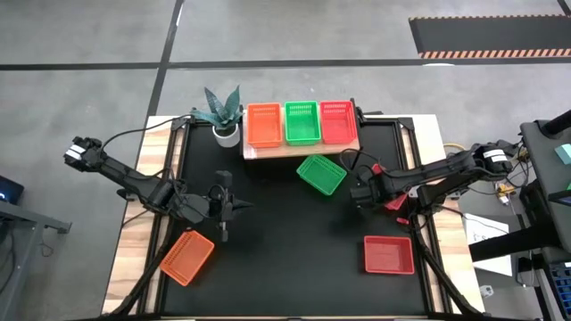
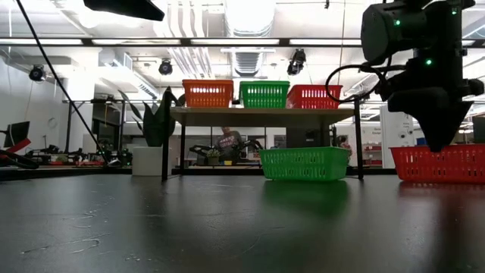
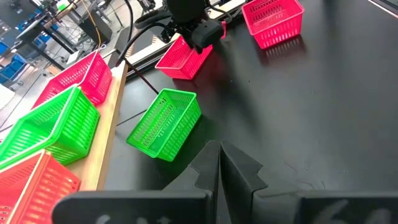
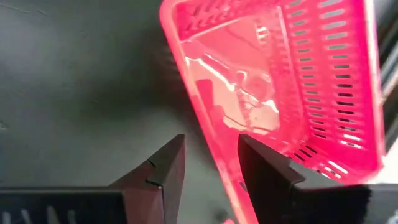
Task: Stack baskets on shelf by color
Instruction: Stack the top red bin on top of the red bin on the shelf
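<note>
Overhead looking down, tabletop level, both seeing shelf (image 1: pixel 301 147)

A plant (image 1: pixel 220 109) in a white pot (image 1: pixel 226 135) stands on the black table (image 1: pixel 294 232), near its far edge and toward the far left corner. In the low view, a person (image 2: pixel 226 142) is in the room far behind the table. Bright lights (image 2: pixel 250 9) hang from the ceiling.

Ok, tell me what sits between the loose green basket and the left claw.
Nothing: in the left wrist view only bare black tabletop separates the green basket from the shut left claw. The high view agrees.
</note>
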Robot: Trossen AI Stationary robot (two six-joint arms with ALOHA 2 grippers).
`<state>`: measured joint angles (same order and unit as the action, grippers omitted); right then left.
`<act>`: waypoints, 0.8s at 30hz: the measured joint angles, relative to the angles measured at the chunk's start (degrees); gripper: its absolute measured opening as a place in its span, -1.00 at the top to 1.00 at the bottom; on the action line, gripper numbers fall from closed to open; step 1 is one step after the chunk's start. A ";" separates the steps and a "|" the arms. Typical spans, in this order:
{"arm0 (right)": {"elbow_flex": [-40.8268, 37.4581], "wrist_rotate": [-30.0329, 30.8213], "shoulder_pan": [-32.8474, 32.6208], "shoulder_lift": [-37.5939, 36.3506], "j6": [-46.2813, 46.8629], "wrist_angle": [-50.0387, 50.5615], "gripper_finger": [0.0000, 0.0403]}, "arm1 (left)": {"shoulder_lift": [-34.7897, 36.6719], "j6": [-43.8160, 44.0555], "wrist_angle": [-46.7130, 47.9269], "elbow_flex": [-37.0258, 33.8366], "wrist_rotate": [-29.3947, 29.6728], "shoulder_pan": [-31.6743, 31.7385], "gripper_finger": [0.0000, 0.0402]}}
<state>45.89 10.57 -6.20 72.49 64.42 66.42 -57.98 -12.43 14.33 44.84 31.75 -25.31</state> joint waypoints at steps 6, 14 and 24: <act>-0.99 -0.02 -0.02 0.00 -0.99 -5.15 0.37 | 0.00 0.00 0.07 0.00 0.00 0.01 1.00; -0.64 -0.59 -0.02 0.02 -3.17 -17.57 0.54 | 0.00 0.00 0.07 0.00 0.00 0.01 1.00; 1.31 -0.81 -0.02 0.02 -13.34 -30.48 0.65 | 0.02 0.02 0.09 0.00 0.00 0.01 1.00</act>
<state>47.21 9.75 -6.22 72.51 51.09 35.94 -57.95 -12.40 14.41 44.84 31.75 -25.30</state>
